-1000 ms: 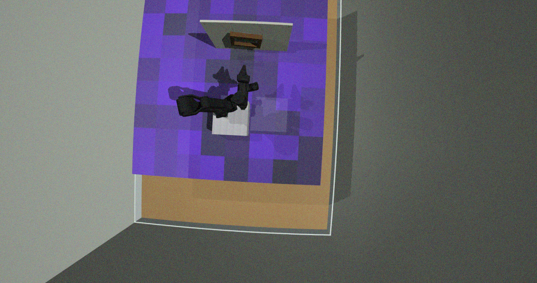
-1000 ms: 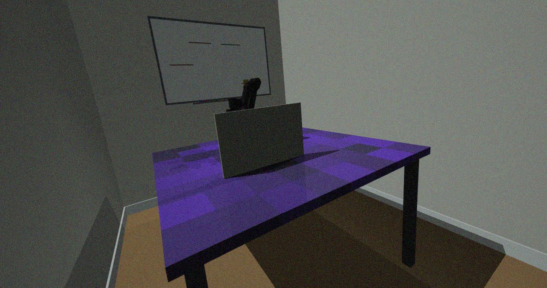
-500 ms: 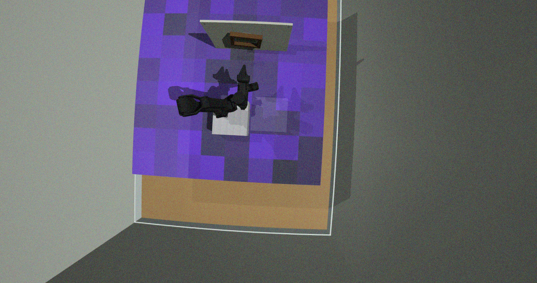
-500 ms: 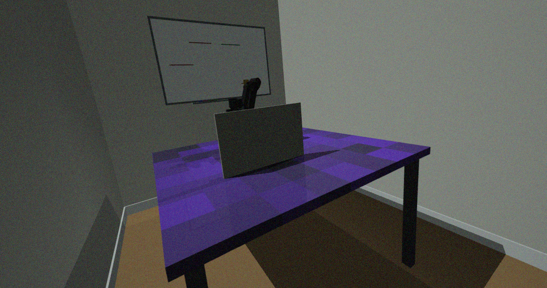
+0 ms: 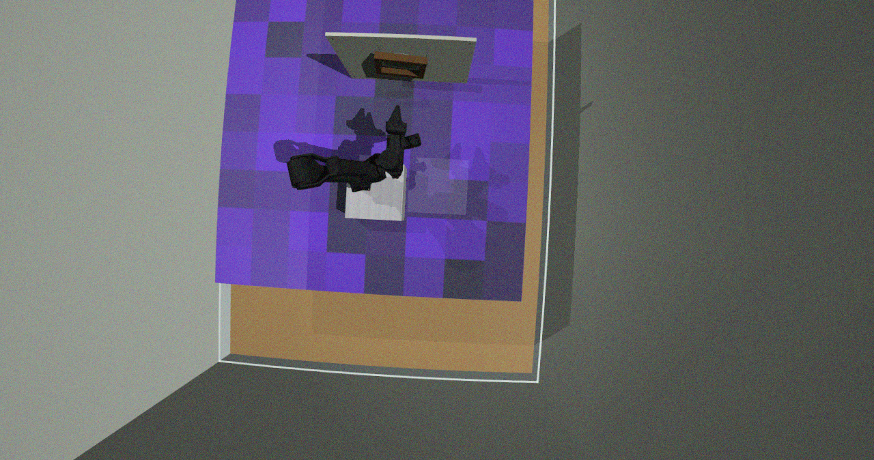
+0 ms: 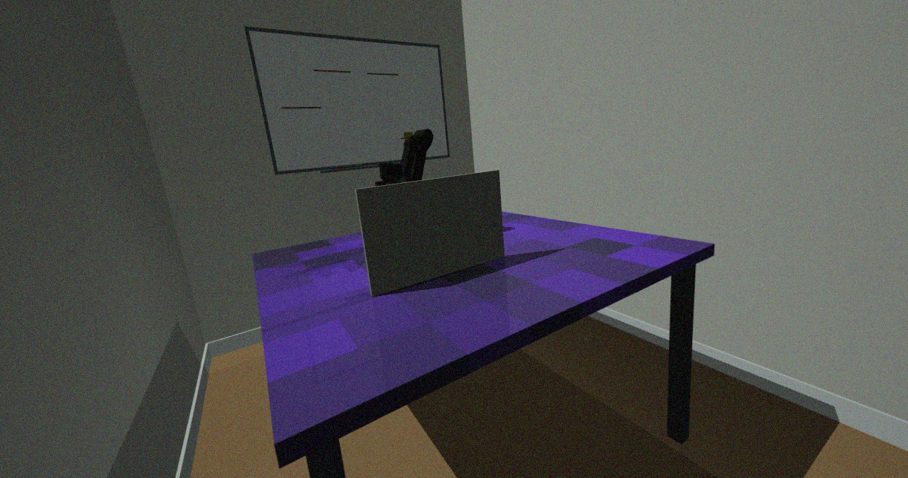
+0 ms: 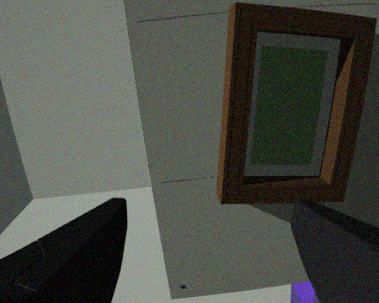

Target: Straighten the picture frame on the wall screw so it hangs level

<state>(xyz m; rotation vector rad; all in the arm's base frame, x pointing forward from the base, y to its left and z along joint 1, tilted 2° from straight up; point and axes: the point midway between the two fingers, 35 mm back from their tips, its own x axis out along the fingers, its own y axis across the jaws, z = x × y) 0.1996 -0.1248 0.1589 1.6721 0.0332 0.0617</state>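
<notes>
Wooden frame hangs on panel, end effector open and apart from it

The picture frame (image 5: pixel 400 57) (image 7: pixel 236 105) hangs on the front of an upright grey panel (image 5: pixel 448 60) (image 6: pixel 431 234) (image 7: pixel 181 126), its brown wooden border set around a green picture (image 7: pixel 288 105) with a grey margin. How far it is from level cannot be told with certainty from these angles.

Facing it is the end effector (image 5: pixel 397 108) (image 7: pixel 211 212), its fingers parted a little over halfway with nothing between them. From above, a gap separates the fingertips from the frame; in the wrist view, one finger appears just below the border.

Behind the end effector, the black arm (image 5: pixel 354 170) (image 6: pixel 416 154) bends out to one side above a white block (image 5: pixel 375 203). Panel and block stand on the table (image 5: pixel 262 231) (image 6: pixel 571 291) (image 7: pixel 303 292), whose top is patterned in purple and grey squares. The exterior view shows the panel's back, which hides the frame. Beyond, a whiteboard (image 6: pixel 355 113) with short dark lines is on the wall.
</notes>
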